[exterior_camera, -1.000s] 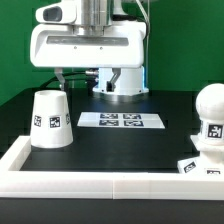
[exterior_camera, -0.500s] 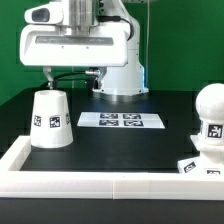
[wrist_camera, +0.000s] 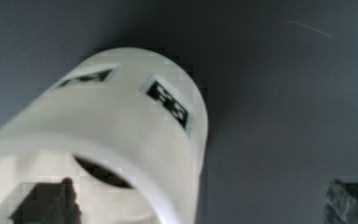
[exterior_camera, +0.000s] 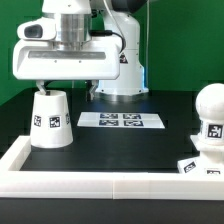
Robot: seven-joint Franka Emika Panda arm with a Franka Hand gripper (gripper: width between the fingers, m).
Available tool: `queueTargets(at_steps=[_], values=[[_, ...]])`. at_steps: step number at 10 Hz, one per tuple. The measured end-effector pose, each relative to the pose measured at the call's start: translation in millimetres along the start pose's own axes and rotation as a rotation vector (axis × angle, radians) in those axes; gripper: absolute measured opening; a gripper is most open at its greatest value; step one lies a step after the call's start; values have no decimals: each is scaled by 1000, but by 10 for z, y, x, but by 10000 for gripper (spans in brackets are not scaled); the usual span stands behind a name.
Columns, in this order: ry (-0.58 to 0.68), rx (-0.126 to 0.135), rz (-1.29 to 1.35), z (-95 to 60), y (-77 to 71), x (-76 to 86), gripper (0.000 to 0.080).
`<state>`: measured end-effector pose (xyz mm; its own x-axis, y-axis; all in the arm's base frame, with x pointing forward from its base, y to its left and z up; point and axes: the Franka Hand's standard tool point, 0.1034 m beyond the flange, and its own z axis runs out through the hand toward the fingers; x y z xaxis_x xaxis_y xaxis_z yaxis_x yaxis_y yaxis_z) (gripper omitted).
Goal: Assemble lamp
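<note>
The white cone shade stands wide end down on the black table at the exterior view's left. It fills the left half of the wrist view, seen from above with its top hole showing. My gripper hangs at the shade's top, a little to its right, open and empty. In the wrist view the gripper has one dark fingertip inside the shade's top hole and the other over bare table. The ball-shaped bulb stands on the low base block at the exterior view's right edge.
The marker board lies flat mid-table behind the shade and bulb. A raised white rim runs along the front and left of the table. The arm's own white pedestal stands at the back.
My gripper has moved toward the exterior view's left, from over the marker board to the shade's top. The shade, bulb and base have not moved.
</note>
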<state>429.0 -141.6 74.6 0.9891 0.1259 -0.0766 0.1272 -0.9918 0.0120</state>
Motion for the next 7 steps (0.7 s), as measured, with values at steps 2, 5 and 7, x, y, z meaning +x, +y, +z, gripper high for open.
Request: queueTargets(at_steps=[2,5,7], values=[[-5,0,-2,10,-6,17,651],[-7,1,-3,17,-10,11,257],[-6,0,-3,14,-11,16,65]])
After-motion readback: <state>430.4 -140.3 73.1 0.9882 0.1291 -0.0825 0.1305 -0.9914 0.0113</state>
